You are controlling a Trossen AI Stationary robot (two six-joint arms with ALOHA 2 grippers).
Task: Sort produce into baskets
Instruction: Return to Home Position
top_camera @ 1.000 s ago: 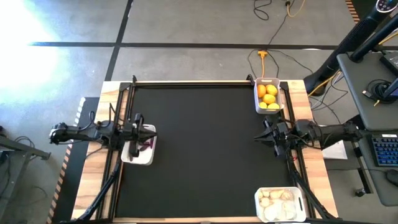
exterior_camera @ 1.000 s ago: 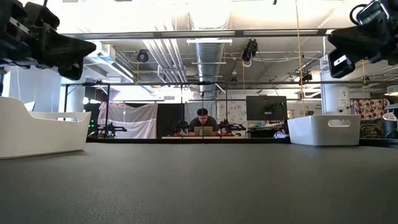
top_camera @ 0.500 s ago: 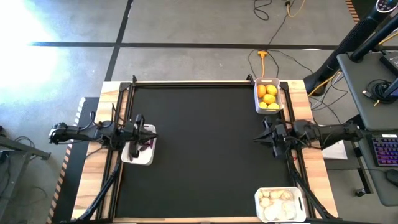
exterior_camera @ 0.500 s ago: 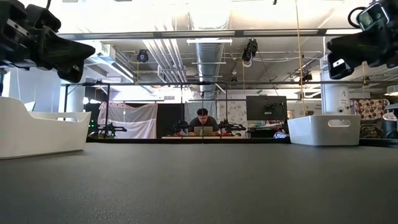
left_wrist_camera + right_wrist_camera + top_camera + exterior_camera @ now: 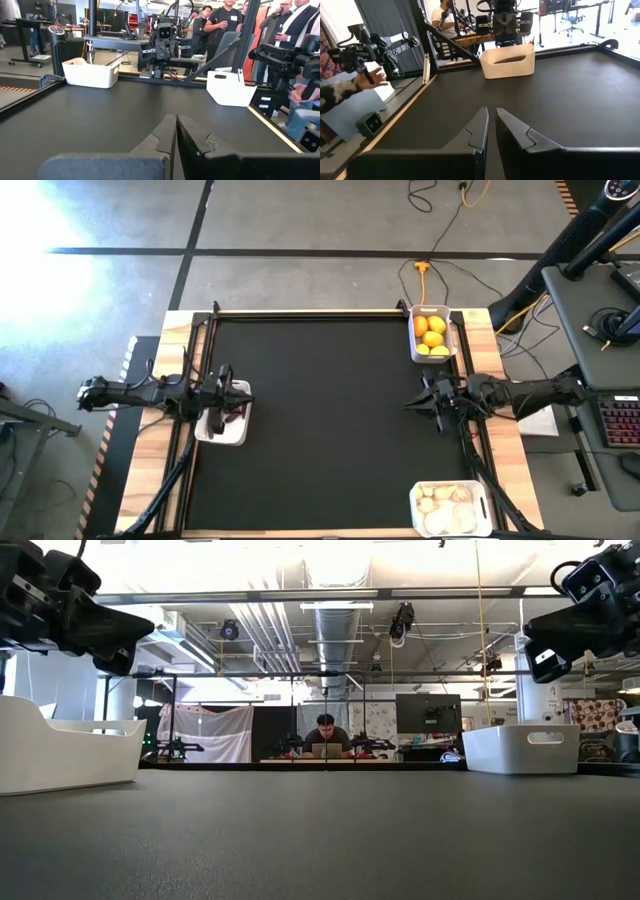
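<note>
The right gripper (image 5: 418,402) has edged inward; its jaws, like the left gripper's (image 5: 226,392), are nearly closed, empty. 3 baskets: citrus (image 5: 432,335) at far right, garlic bulbs (image 5: 446,503) near right, purple vegetables (image 5: 236,412) left.

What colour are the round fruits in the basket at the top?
Yellow-orange. The round fruits show best in the high view.

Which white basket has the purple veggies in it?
The basket at the table's left edge, under the left end effector. The other two hold yellow citrus and whitish bulbs.
</note>
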